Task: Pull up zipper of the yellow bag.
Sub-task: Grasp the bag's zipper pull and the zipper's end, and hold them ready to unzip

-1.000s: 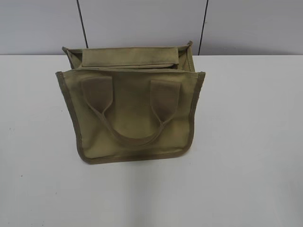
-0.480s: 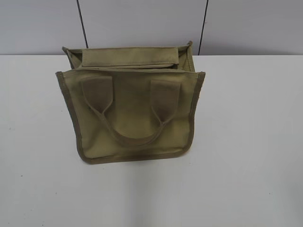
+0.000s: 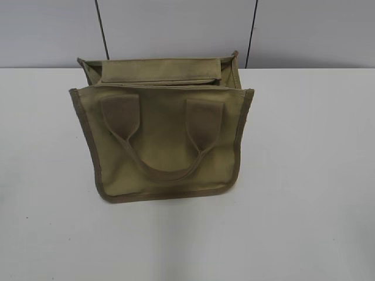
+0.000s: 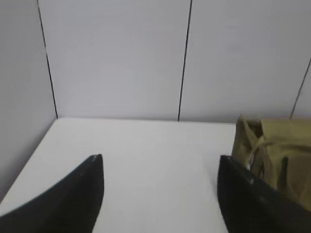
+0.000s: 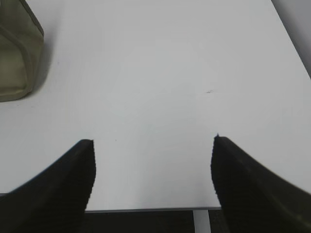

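Note:
The yellow bag [image 3: 167, 140], an olive-khaki canvas tote with two loop handles and darker edge trim, lies on the white table in the exterior view. Its top panel with the zipper [image 3: 161, 82] faces the back wall; I cannot make out the pull. Neither gripper shows in the exterior view. My left gripper [image 4: 160, 167] is open and empty over bare table, with the bag [image 4: 277, 150] to its right. My right gripper [image 5: 153, 145] is open and empty near the table's front edge, with a corner of the bag [image 5: 17, 53] at the upper left.
The white table [image 3: 304, 175] stretches to both sides and in front of the bag. A grey panelled wall [image 3: 176, 29] stands close behind it. The table's front edge [image 5: 150, 209] runs just under my right gripper.

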`<state>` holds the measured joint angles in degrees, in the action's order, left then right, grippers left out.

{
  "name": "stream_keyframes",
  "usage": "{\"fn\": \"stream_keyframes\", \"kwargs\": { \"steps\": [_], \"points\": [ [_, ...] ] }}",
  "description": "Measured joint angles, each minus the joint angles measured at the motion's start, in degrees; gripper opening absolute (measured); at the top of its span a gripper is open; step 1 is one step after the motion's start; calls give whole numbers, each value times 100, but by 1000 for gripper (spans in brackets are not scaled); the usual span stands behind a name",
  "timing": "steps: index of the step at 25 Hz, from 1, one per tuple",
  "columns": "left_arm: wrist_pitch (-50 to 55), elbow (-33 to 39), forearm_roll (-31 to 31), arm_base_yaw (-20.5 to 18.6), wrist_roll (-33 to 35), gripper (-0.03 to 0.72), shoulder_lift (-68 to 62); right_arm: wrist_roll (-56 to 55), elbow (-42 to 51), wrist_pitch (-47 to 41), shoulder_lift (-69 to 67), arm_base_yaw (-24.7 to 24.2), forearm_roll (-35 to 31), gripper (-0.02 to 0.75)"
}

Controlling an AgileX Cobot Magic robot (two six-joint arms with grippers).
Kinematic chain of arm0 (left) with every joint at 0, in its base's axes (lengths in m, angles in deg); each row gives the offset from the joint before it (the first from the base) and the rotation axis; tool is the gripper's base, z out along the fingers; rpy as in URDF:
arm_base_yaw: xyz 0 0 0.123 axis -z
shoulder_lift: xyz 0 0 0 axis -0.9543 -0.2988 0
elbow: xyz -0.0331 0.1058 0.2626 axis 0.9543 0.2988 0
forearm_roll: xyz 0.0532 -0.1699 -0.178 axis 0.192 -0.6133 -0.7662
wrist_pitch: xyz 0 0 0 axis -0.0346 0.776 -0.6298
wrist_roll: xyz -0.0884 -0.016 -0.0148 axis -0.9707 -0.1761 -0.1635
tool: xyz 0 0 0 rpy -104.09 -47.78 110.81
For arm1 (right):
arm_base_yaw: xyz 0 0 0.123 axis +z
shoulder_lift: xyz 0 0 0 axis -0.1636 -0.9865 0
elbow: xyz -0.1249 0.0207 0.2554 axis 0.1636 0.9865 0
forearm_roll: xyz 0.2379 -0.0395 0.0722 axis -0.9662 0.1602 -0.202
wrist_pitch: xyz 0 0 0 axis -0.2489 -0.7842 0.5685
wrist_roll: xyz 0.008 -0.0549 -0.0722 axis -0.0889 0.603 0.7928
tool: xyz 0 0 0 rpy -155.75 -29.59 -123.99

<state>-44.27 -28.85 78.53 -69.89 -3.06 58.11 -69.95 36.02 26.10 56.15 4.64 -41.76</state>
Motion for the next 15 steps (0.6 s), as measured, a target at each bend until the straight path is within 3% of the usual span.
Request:
{"fn": "stream_keyframes", "kwargs": {
  "steps": [6, 12, 15],
  "points": [
    [-2975, 800, 0, 0, 0, 488, -905, 0, 0, 0, 0, 0, 0, 564],
    [-5416, 1597, -126, 0, -27, 426, -3195, 0, 0, 0, 0, 0, 0, 564],
    [-6778, 1631, 260, -2, -418, 384, -4709, 0, 0, 0, 0, 0, 0, 564]
  ]
}}
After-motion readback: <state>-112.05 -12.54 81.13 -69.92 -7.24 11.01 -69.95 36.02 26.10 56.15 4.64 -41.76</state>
